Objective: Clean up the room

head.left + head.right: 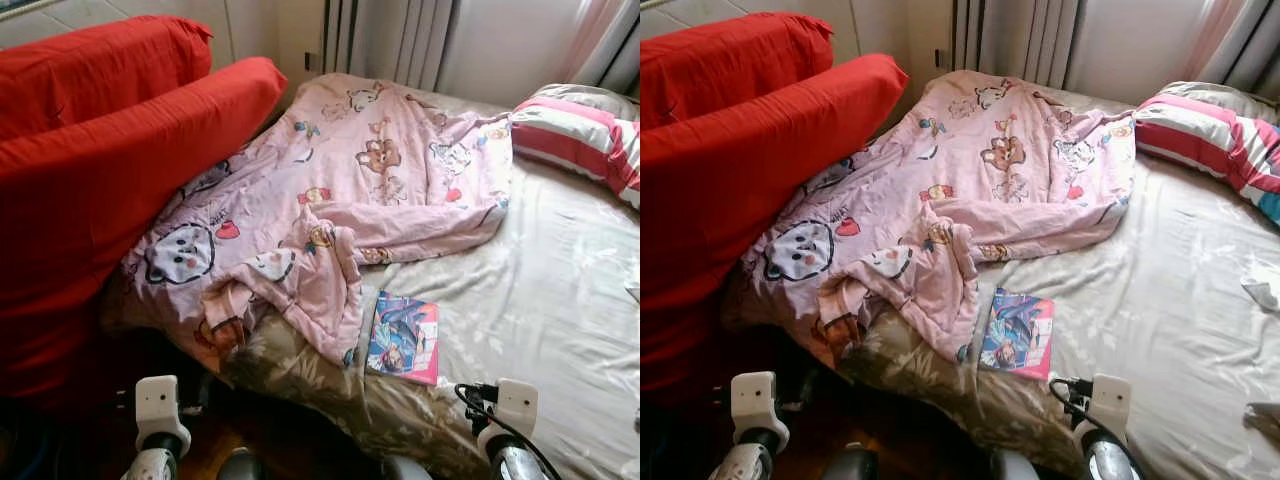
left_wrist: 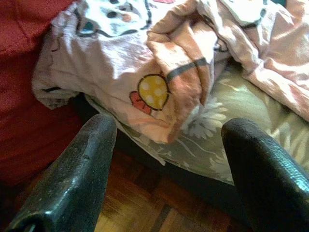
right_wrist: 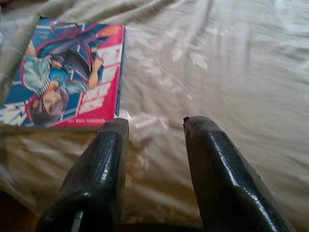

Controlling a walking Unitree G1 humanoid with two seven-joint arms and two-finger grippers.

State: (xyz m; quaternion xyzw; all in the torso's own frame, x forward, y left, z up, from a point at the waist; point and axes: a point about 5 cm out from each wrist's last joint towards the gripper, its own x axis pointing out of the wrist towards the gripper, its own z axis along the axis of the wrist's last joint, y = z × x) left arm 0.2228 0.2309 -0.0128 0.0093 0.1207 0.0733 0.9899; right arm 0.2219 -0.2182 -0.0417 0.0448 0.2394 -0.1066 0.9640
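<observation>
A pink cartoon-print quilt lies crumpled across the left half of a bed with a beige sheet. A comic book with a pink and blue cover lies flat on the sheet just past the quilt's hanging corner. In the right wrist view the book sits ahead of my right gripper, which is open over the sheet near the bed's edge. My left gripper is open, low by the bed's side, facing the quilt's drooping corner.
A red sofa or cushion stack presses against the bed's left side. A pink and white striped pillow lies at the far right. Wooden floor shows below the bed edge. Curtains hang behind.
</observation>
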